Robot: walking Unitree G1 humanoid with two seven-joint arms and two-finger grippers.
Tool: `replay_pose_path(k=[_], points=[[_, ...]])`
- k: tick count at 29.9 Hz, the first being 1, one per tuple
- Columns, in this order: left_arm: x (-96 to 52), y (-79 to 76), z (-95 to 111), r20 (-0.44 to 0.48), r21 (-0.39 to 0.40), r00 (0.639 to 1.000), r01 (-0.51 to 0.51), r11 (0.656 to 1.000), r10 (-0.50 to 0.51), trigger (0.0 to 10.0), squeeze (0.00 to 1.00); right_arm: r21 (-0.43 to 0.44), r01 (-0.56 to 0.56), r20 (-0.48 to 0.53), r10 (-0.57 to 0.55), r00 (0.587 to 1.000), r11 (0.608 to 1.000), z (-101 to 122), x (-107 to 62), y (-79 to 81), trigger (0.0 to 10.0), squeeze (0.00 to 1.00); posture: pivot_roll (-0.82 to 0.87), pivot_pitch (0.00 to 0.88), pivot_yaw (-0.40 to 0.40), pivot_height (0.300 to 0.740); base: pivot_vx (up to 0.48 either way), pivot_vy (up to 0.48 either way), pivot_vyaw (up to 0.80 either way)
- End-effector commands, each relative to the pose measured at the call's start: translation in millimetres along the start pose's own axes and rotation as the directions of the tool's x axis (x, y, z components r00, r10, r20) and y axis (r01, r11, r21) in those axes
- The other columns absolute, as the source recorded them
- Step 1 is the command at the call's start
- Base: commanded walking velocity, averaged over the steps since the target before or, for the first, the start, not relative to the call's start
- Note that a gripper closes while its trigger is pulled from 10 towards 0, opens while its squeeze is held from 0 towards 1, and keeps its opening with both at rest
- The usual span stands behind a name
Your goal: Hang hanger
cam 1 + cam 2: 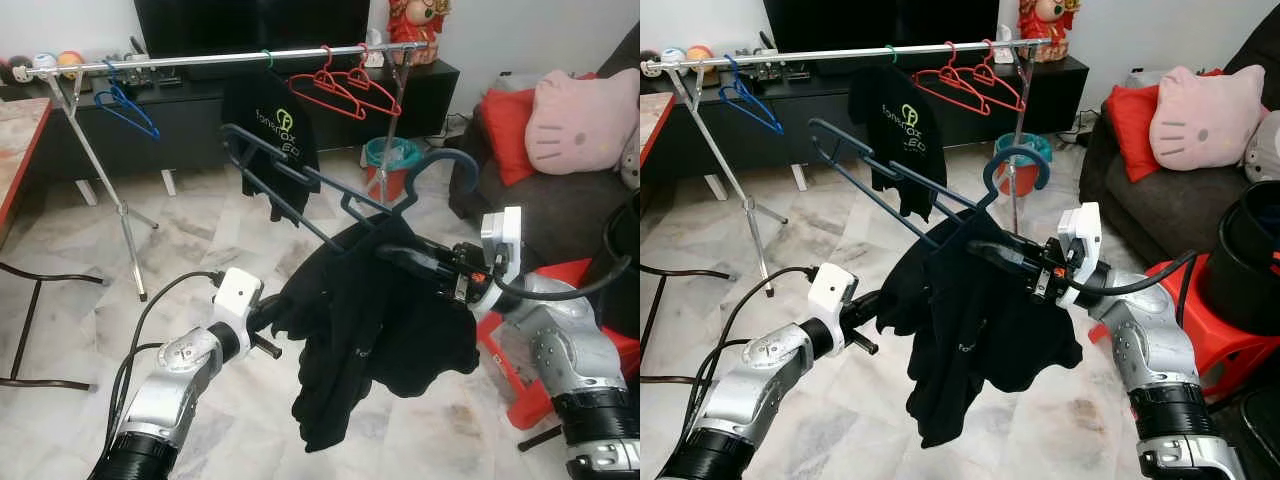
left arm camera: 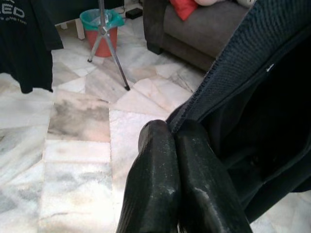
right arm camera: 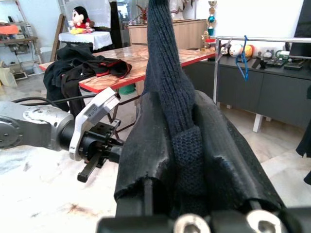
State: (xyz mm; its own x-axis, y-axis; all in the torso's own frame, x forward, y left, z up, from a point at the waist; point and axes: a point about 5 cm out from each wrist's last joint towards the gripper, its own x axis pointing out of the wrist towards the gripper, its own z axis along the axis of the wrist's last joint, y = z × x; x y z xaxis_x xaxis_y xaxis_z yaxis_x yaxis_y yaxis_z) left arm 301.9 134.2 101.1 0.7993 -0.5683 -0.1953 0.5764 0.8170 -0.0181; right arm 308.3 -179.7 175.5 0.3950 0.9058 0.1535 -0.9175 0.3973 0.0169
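**Garment held between both grippers, short of the rail**

Garment [image 1: 370, 330], black, hangs from the grippers, a dark blue hanger [image 1: 330, 195] only half inside it, in mid-air above the marble floor [image 1: 200, 250]. The left gripper [image 2: 176, 145] pinches its hem, fingers pressed together. The right gripper [image 1: 1005, 255] is clamped on knit fabric at the collar. Beyond stands the rail [image 1: 200, 58], carrying a blue hanger [image 1: 125, 108], a black shirt [image 1: 270, 125] and red hangers [image 1: 345, 88].
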Motion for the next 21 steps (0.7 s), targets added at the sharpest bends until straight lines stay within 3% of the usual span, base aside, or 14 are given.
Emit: replay_pose_path(k=[1, 13, 18, 21], points=[[0.8, 2.6, 1, 0.01, -0.016, 1.0, -0.008, 1.0, 0.008, 0.0, 0.0, -0.041, -0.022, 0.038, 0.024, 0.999, 0.999, 13, 1.1, 2.4, 10.0, 0.0, 0.06, 0.0, -0.043, 0.74, 0.0, 0.0, 0.0], [0.4, 0.7, 7, 0.062, -0.058, 0.998, -0.002, 0.998, 0.006, 0.0, 0.0, -0.018, -0.029, 0.023, 0.029, 0.999, 0.999, 7, 2.6, 4.1, 10.0, 0.0, 0.06, 0.0, -0.047, 0.74, 0.0, 0.0, 0.0], [-0.4, 16.3, -2, -0.012, -0.064, 0.992, -0.126, 0.99, 0.126, 0.0, 0.0, 0.008, -0.109, 0.044, 0.109, 0.993, 0.994, 12, 4.6, 12.0, 10.0, 0.0, 0.06, 0.0, -0.045, 0.74, 0.0, 0.0, 0.0], [-2.2, 26.5, -4, -0.035, -0.073, 0.978, -0.207, 0.976, 0.205, 0.0, 0.0, 0.034, -0.2, 0.014, 0.2, 0.98, 0.979, 7, -3.1, 23.8, 10.0, 0.0, 0.07, 0.0, -0.049, 0.74, 0.0, 0.0, 0.0]])
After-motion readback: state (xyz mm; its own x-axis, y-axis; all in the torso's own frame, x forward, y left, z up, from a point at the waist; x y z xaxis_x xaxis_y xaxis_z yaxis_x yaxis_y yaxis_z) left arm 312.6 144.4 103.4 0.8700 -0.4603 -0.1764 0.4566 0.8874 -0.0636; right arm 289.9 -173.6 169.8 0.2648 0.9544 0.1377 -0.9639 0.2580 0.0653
